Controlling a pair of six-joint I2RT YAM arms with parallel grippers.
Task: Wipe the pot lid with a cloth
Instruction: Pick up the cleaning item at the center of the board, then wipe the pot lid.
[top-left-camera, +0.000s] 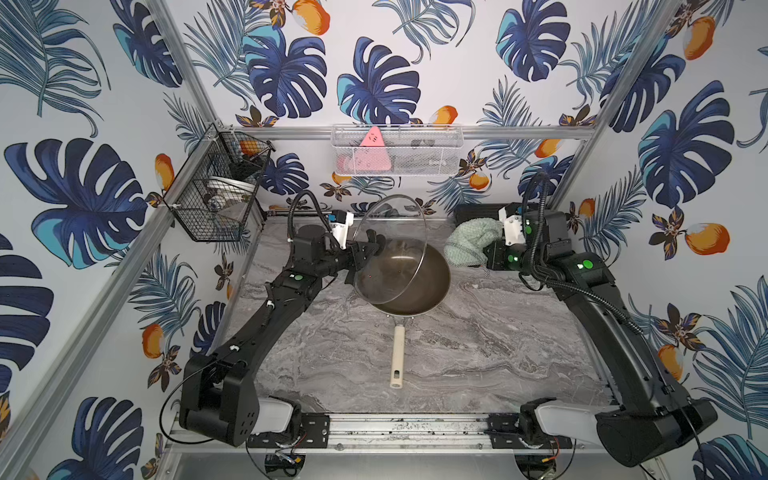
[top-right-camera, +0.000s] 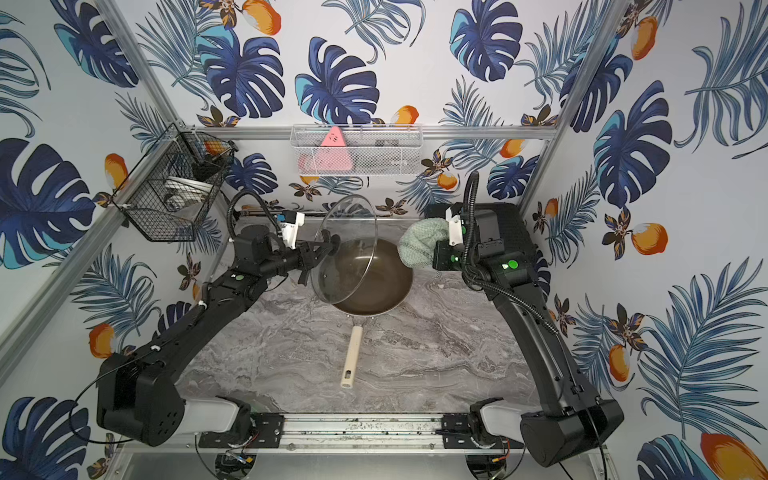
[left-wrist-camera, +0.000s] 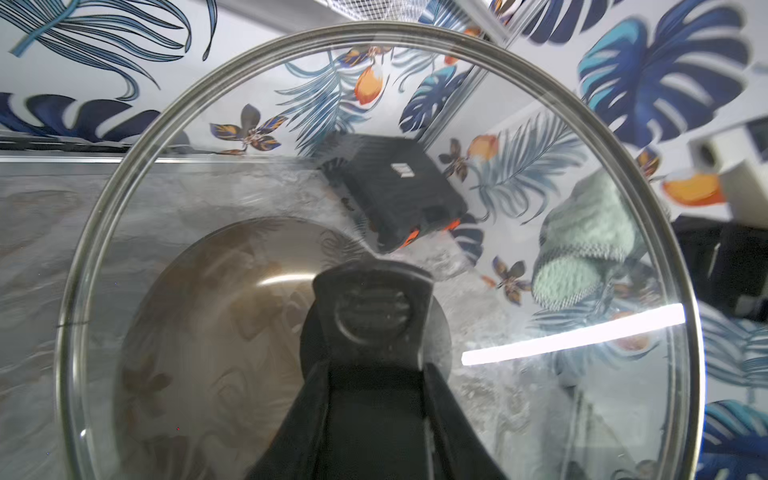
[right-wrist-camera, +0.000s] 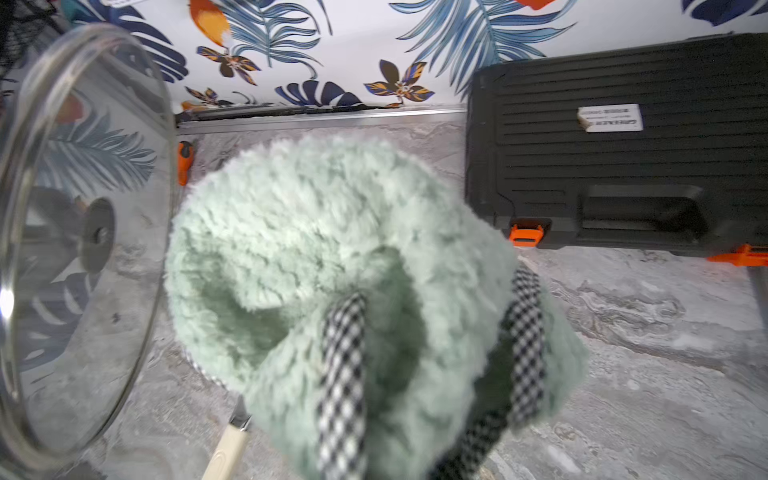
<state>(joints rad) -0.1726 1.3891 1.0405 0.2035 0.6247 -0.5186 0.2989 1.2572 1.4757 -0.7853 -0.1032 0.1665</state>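
Blue-leaf, orange-fruit wallpaper (top-left-camera: 457, 75) on all walls; aluminium frame rails (top-left-camera: 519, 132); grey marbled tabletop (top-left-camera: 478, 357); black wire basket (top-left-camera: 199, 224) on left wall; white mesh basket (top-left-camera: 432, 160) on back wall; black ribbed case (right-wrist-camera: 623, 166) at the tabletop's rear.

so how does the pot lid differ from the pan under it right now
The pot lid is clear glass with a metal rim; the pan is opaque brown. The lid is held tilted on edge by the left claw; the pan lies flat on the table. The lid's handle is black and central; the pan's handle is long and cream. Both are round, similar in width.
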